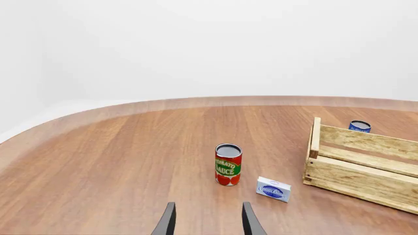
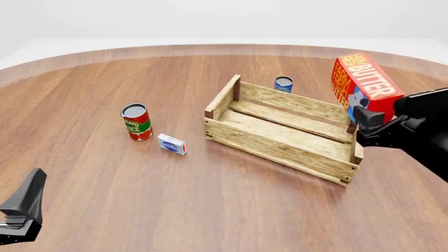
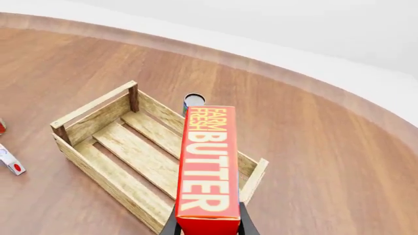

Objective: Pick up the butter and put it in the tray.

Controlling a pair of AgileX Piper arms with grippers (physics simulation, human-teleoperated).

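Front view shows the butter (image 2: 364, 86) lifted clear of the table, clamped at its lower end by the right gripper (image 2: 369, 119) above the tray's (image 2: 280, 144) right end; the left gripper (image 1: 207, 223) hangs with jaws apart, holding nothing, near the table's near-left edge. A stiff, light, smooth-faced carton, I judge, best pinched across its narrow sides. Lettering reads "FARM FRESH BUTTER"; the can (image 2: 136, 122) says "TOMATO SAUCE".

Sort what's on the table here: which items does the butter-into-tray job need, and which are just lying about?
Part of the job:
- butter, held in the right gripper above the tray's right end
- tray, nothing in it

Just lying about:
- tomato sauce can
- small white-blue box, beside the can
- blue can, behind the tray
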